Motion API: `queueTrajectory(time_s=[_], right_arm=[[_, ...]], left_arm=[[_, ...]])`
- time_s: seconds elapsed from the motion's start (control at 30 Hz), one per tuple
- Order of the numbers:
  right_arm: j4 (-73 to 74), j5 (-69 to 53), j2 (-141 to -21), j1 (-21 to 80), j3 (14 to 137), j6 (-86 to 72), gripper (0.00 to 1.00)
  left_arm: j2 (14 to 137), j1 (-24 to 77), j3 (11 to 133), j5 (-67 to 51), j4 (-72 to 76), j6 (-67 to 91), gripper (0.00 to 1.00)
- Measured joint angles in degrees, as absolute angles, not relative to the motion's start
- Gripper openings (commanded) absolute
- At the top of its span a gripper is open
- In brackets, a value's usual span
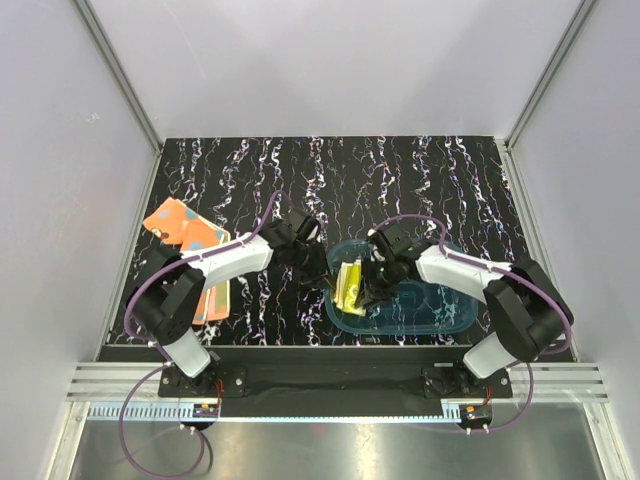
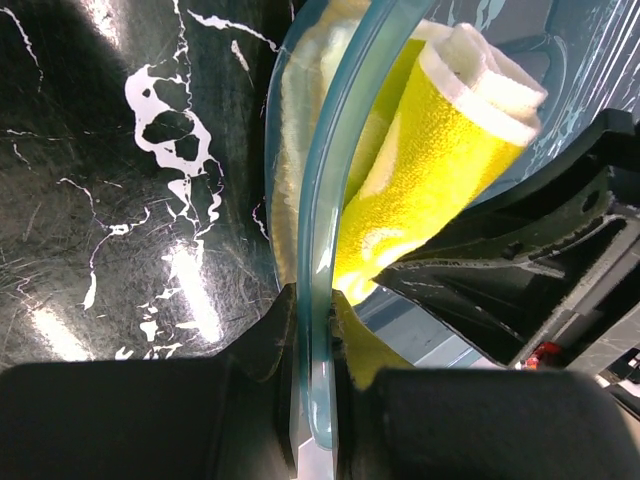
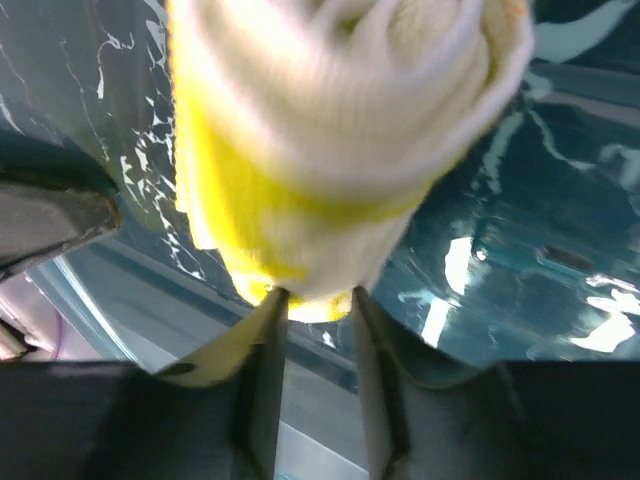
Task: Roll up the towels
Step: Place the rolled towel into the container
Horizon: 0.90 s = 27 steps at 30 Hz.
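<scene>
The yellow towel (image 1: 350,285) is rolled up and stands tilted inside the left end of the translucent blue tray (image 1: 440,325). My right gripper (image 1: 372,283) is shut on the roll's lower end; in the right wrist view the roll (image 3: 340,130) fills the top and both fingers (image 3: 265,340) pinch its bottom edge. My left gripper (image 1: 312,268) is shut on the tray's left rim (image 2: 318,300), with the yellow roll (image 2: 440,150) just past it. The orange towel with blue dots (image 1: 182,226) lies flat at the far left, partly under the left arm.
The black marbled tabletop (image 1: 400,180) stretches behind both arms. White walls and metal rails close in the sides. My right gripper's black body (image 2: 520,270) sits close beside the left one, over the tray's left end.
</scene>
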<state>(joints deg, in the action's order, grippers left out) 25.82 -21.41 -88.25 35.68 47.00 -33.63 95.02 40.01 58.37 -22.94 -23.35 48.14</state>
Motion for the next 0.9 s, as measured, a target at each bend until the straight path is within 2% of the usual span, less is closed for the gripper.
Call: queueTrajectory(time_s=[0.13,0.23,0.37,0.67,0.9], right_arm=[[32.8,-17.9,-85.6,35.7,51.0,-32.2,0.62],[40.4,-13.3,-80.7,35.8,58.0,-30.0,0.73],[47.7,-7.2,-75.4,35.2,67.4,-27.9,0.8],[59.6,1.2,-65.7,21.6,76.3,-24.2,0.86],[63.2,2.9,-63.9,21.3,76.9,-24.0,0.87]], left_arm=[[95.1,40.0,58.4,-23.2,-22.7,48.6,0.0],[95.1,40.1,58.4,-23.2,-22.2,49.5,0.0],[96.0,40.9,58.4,-23.2,-20.9,51.0,0.0],[101.8,47.0,61.1,-23.3,-12.1,60.1,0.0],[114.0,53.0,76.0,-23.2,-11.2,62.9,0.02]])
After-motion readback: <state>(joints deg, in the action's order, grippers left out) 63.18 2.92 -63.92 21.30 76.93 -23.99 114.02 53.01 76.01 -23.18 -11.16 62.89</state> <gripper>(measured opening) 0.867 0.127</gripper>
